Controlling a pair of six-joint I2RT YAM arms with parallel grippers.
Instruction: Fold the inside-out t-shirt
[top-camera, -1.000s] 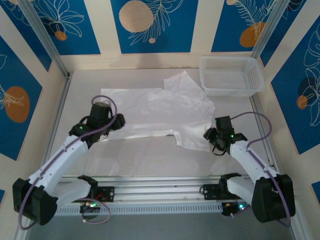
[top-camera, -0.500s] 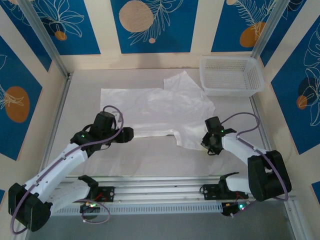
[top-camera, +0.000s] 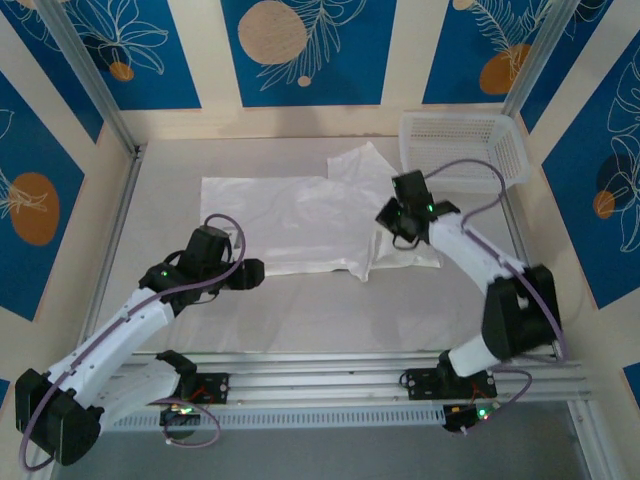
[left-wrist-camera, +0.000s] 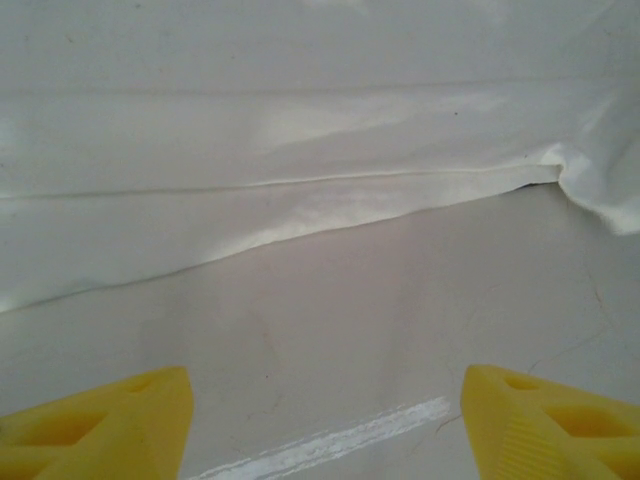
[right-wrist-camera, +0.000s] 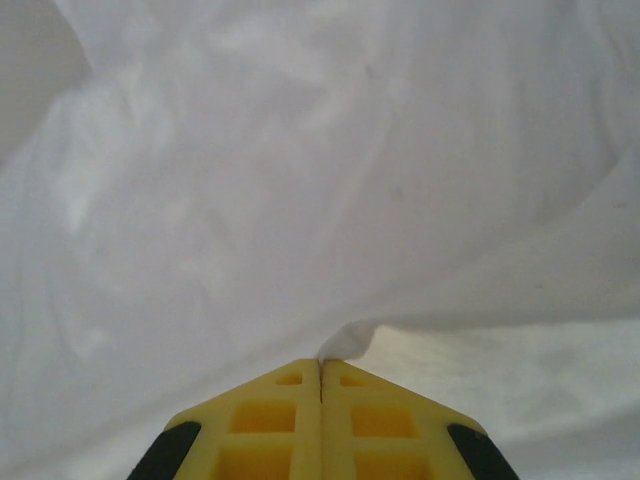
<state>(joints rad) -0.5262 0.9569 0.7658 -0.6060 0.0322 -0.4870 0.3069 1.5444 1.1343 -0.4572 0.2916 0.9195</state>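
The inside-out t-shirt (top-camera: 290, 225) lies spread and wrinkled across the middle of the grey table, its right part doubled over into a fold (top-camera: 405, 250). My right gripper (top-camera: 392, 218) hangs over that fold, shut on a pinch of the white fabric. In the right wrist view the yellow jaws (right-wrist-camera: 320, 365) meet with cloth (right-wrist-camera: 300, 180) bunched at their tips. My left gripper (top-camera: 255, 270) stands open just short of the shirt's near hem. In the left wrist view its yellow fingertips (left-wrist-camera: 120, 420) stand wide apart over bare table, and the hem (left-wrist-camera: 300, 180) runs across ahead of them.
A white mesh basket (top-camera: 460, 150) stands at the far right corner, close to the right arm. Aluminium posts and blue patterned walls close in the table. A pale tape stripe (left-wrist-camera: 330, 440) marks the table under the left gripper.
My right gripper shut on the shirt's near right edge and carried it up and away from me, folding that part over. The left gripper opened wider and came down to the near hem.
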